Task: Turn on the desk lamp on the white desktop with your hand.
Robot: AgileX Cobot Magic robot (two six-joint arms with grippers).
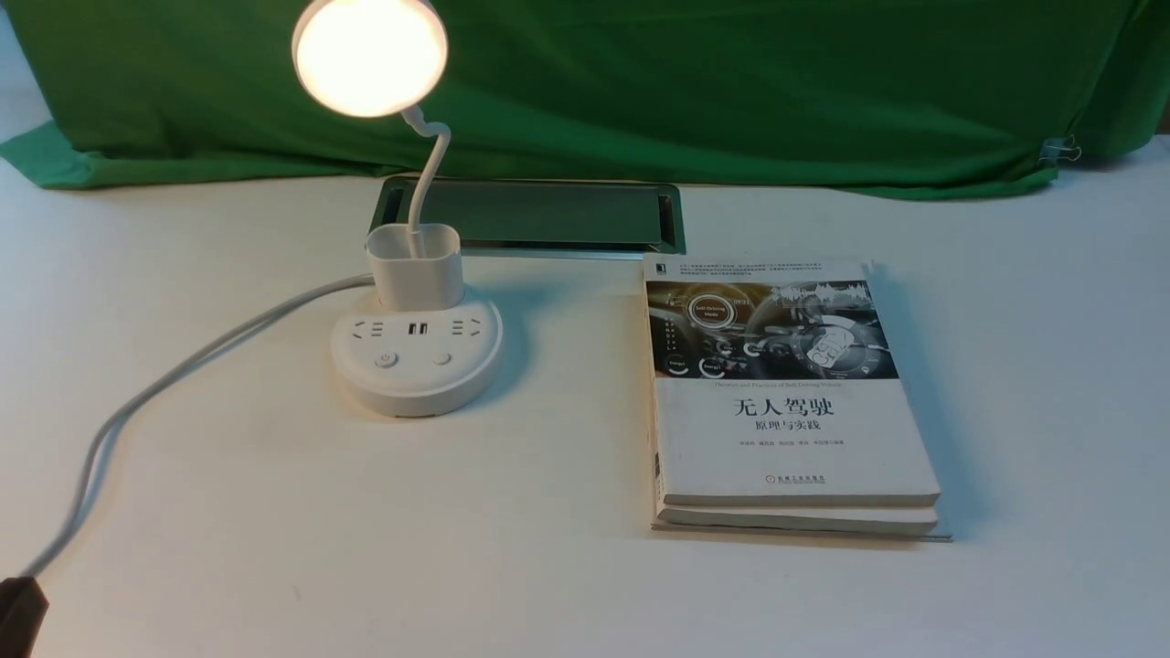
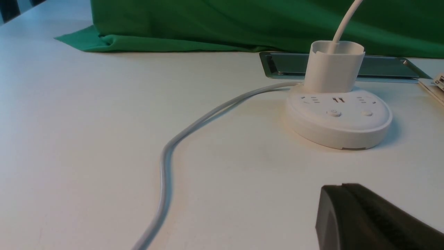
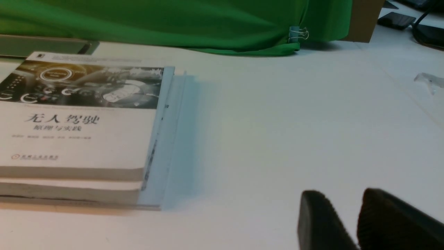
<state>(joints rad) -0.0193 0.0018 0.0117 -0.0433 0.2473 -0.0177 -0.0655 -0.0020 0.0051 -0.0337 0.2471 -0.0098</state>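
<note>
The desk lamp [image 1: 416, 366] stands on the white desktop [image 1: 366, 548], left of middle. Its round head [image 1: 369, 57] glows warm white above the bendy neck and the small cup [image 1: 414, 265]. Two buttons [image 1: 386, 360] sit at the front of the base. The dark tip of my left gripper [image 1: 16, 614] shows only at the near left corner, far from the lamp. In the left wrist view the lamp base [image 2: 340, 125] lies ahead, and the left gripper [image 2: 341, 186] is shut on nothing. My right gripper [image 3: 341, 194] appears only in the right wrist view, slightly open and empty over bare desktop.
The lamp's grey cable [image 1: 183, 370] runs from the base to the near left. Two stacked books [image 1: 786, 393] lie right of the lamp. A metal-framed slot [image 1: 548, 215] sits behind the lamp, and a green cloth [image 1: 731, 82] covers the back.
</note>
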